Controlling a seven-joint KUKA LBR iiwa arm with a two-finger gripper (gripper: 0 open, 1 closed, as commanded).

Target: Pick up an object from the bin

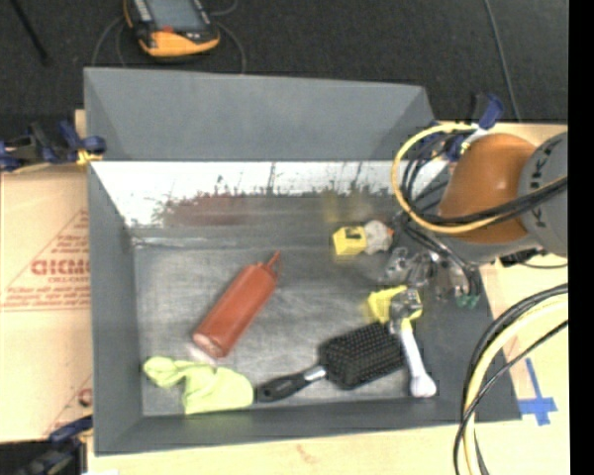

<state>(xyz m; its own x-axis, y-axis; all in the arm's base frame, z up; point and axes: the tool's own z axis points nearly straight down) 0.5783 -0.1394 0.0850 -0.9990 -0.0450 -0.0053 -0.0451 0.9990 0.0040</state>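
My gripper [429, 271] hangs at the bin's right side, under the arm's orange cover. Just below it lies a white-handled tool [414, 354] with a yellow head [383, 304]; the gripper sits over that head and may touch it, though I cannot tell. A black hairbrush [354, 355] lies left of the white handle, near the front wall. A small yellow and white toy [356, 238] rests at the back, just left of the gripper.
A red squeeze bottle [237, 307] lies slantwise in the bin's middle left. A yellow-green cloth [199, 383] is crumpled in the front left corner. The bin's right wall runs close by the gripper.
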